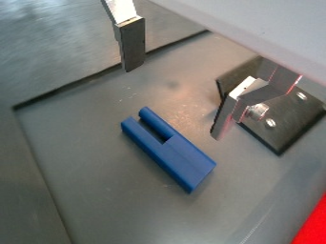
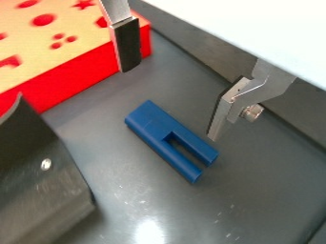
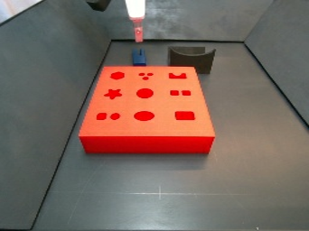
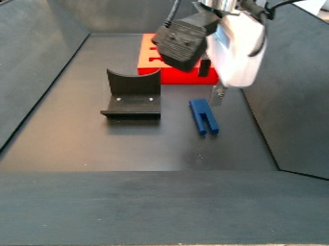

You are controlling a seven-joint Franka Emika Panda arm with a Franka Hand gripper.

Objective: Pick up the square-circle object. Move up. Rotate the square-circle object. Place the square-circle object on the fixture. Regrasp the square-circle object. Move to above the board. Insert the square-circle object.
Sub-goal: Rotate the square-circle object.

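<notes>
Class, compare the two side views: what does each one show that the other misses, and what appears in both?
Only the side view looking along the board shows every cut-out on its top: circles, star, squares, ovals. There the square-circle object is a sliver behind the board.

Only the side view from across the floor shows the square-circle object whole, lying flat with its two prongs, and the fixture's open front.

Both show the board, the fixture and the gripper above the blue piece, jaws open and holding nothing.
</notes>
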